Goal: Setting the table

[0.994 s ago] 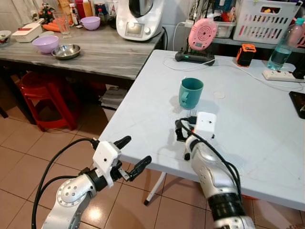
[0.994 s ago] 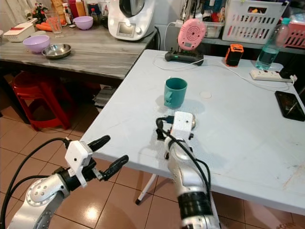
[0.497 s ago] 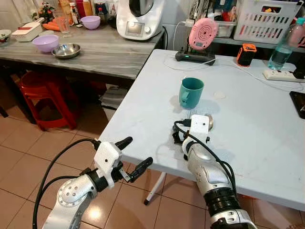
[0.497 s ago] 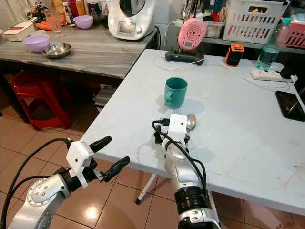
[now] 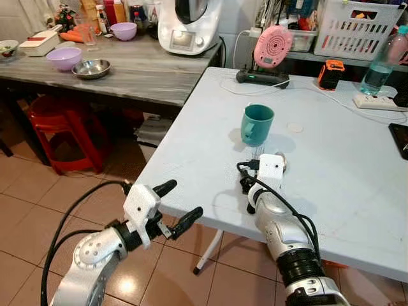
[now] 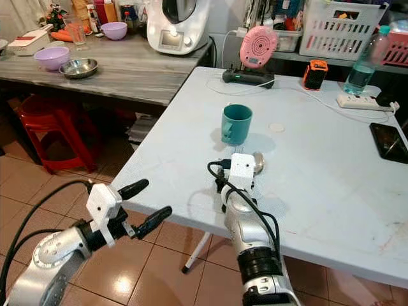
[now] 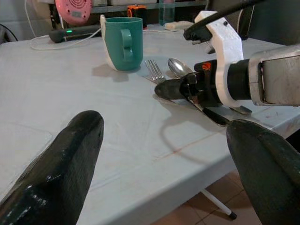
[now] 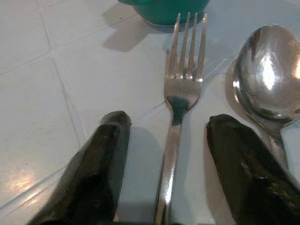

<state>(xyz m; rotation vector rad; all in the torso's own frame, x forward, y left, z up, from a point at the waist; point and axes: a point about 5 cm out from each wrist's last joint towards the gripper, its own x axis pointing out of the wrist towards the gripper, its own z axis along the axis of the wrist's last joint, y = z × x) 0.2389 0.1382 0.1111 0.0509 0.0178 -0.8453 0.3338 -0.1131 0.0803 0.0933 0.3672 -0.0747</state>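
A teal mug (image 5: 257, 123) stands on the white table (image 5: 344, 159). Just in front of it lie a steel fork (image 8: 180, 93) and a spoon (image 8: 267, 75), side by side. My right gripper (image 8: 168, 119) rests low over the table, open, with one black finger (image 8: 101, 173) on each side of the fork's handle. In the left wrist view the same gripper (image 7: 164, 89) sits over the fork's handle. My left gripper (image 5: 182, 204) hangs open over the floor, just off the table's near edge, and holds nothing.
A grey counter (image 5: 146, 70) at the left carries purple bowls, a steel bowl (image 5: 91, 68) and a white appliance. A red stool (image 5: 54, 124) stands under it. At the table's back are a pink device (image 5: 271, 48), cables, a power strip and a water bottle (image 5: 382, 60).
My right wrist has edged slightly sideways over the fork, and the spoon's bowl shows beside it now. The left arm has barely moved.
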